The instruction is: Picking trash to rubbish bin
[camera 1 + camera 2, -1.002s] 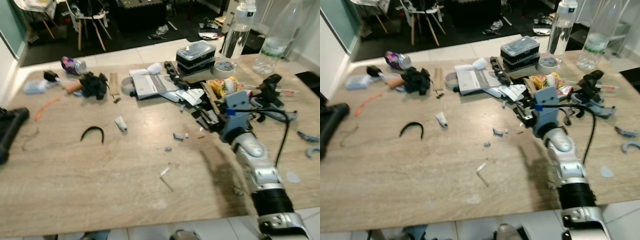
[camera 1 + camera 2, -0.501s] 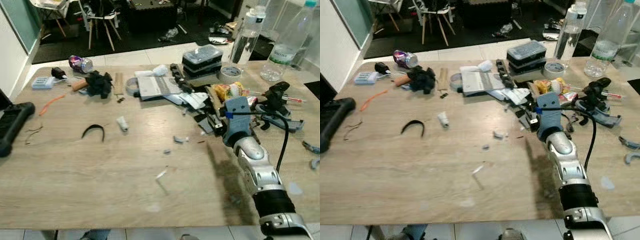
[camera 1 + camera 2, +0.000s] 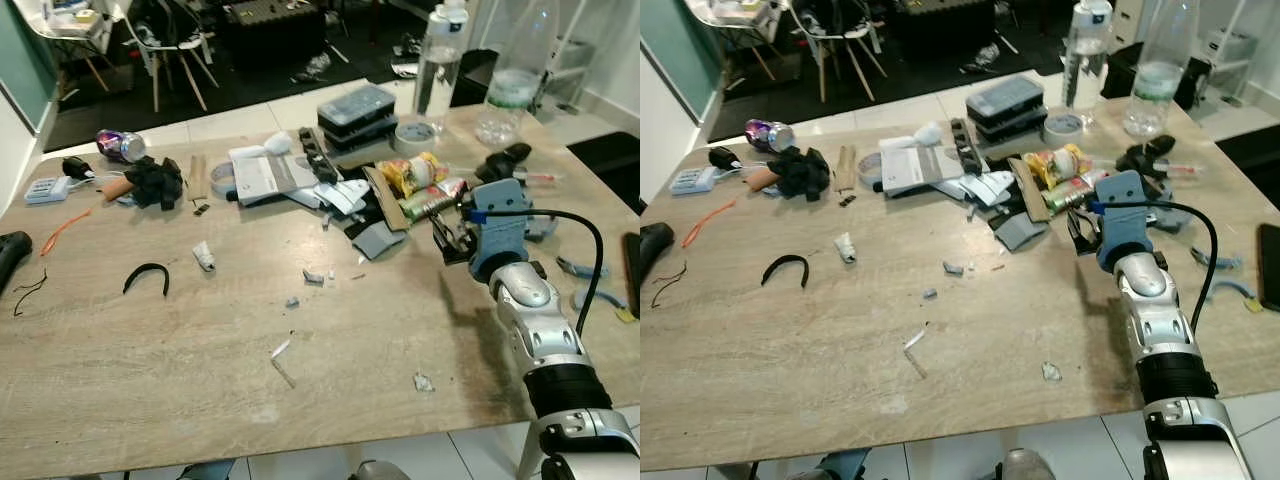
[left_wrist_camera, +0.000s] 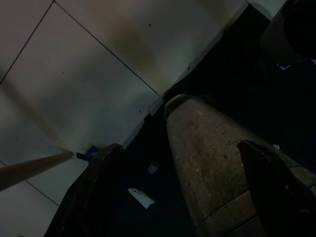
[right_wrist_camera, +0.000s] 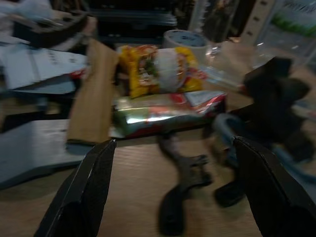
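Observation:
Trash lies heaped on the wooden table [image 3: 200,400]: a yellow snack wrapper [image 3: 412,172], a green and red wrapper [image 3: 432,200], a brown cardboard strip [image 3: 385,198] and a grey card [image 3: 378,238]. Small paper scraps [image 3: 313,276] and a white tube [image 3: 203,256] lie nearer the middle. My right gripper [image 3: 450,238] hovers low over the table just right of the grey card. In the right wrist view the right gripper [image 5: 174,143] is open, facing the green wrapper [image 5: 163,111] and yellow wrapper [image 5: 158,69]. My left gripper [image 4: 178,145] hangs open over dark floor.
Two plastic bottles [image 3: 440,50], a tape roll [image 3: 413,132], stacked black boxes [image 3: 358,108] and a booklet [image 3: 262,175] crowd the table's far side. A black clamp-like piece [image 5: 180,177] lies before the right fingers. A black band [image 3: 147,276] and black cloth [image 3: 155,182] lie left.
The camera has shifted and sharpened. My right gripper has drawn back to the right, from over the grey card to beside the wrappers, holding nothing.

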You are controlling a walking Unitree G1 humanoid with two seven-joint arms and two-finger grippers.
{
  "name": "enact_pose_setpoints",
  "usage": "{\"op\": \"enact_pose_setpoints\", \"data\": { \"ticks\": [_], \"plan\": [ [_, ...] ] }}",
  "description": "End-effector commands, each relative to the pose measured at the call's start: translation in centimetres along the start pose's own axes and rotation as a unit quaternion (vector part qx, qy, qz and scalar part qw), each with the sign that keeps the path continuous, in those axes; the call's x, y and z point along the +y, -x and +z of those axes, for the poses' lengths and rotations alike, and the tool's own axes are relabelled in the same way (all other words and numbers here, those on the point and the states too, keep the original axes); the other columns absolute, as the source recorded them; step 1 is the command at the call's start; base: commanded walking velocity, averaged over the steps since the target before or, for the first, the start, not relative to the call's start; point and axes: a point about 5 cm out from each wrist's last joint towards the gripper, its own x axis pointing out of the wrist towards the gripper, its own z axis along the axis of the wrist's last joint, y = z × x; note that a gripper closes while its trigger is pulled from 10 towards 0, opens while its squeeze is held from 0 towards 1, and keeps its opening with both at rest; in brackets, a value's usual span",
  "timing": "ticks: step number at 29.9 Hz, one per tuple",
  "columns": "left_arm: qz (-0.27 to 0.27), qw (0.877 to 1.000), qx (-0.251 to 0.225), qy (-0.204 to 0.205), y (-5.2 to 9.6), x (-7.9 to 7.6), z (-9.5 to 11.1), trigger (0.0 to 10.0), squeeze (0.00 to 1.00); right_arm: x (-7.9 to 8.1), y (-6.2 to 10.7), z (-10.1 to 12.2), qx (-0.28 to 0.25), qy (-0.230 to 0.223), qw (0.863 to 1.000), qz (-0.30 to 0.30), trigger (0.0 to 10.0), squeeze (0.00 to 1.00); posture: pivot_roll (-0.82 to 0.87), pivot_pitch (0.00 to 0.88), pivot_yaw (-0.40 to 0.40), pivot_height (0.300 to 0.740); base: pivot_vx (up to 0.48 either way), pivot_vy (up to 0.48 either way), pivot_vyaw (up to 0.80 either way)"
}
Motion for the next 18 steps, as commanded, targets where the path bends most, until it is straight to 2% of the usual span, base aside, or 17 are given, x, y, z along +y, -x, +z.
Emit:
{"op": "enact_pose_setpoints", "data": {
  "ticks": [1,9,10,11,18],
  "plan": [
    [-0.013,0.999,0.037,-0.003,0.3,-0.4,-2.0,10.0,0.0,0.3,-0.3,0.4,-0.013,-0.014,1.0,0.008,10.0,1.0,-0.14,0.101,0.078,0.74,0.0,0.0,0.0],
    [-0.013,0.998,0.051,-0.015,0.9,0.2,-3.4,10.0,0.0,0.0,-0.7,0.6,-0.021,-0.04,0.999,0.013,10.0,1.0,-0.12,0.155,0.103,0.74,0.0,0.0,0.0],
    [-0.012,0.998,0.06,-0.017,1.3,0.7,-4.3,10.0,0.0,0.3,-0.8,1.1,-0.037,-0.052,0.997,0.04,10.0,0.43,-0.1,0.176,0.113,0.74,0.0,0.0,0.0],
    [-0.011,0.998,0.064,-0.018,1.5,0.9,-4.7,10.0,0.0,0.6,-0.9,1.5,-0.048,-0.055,0.996,0.058,10.0,0.0,-0.1,0.179,0.115,0.74,0.0,0.0,0.0],
    [-0.004,0.997,0.078,-0.018,2.4,1.8,-6.2,10.0,0.0,1.4,-1.5,3.6,-0.088,-0.067,0.99,0.089,10.0,0.0,-0.07,0.206,0.132,0.74,0.0,0.0,0.0]
  ]
}}
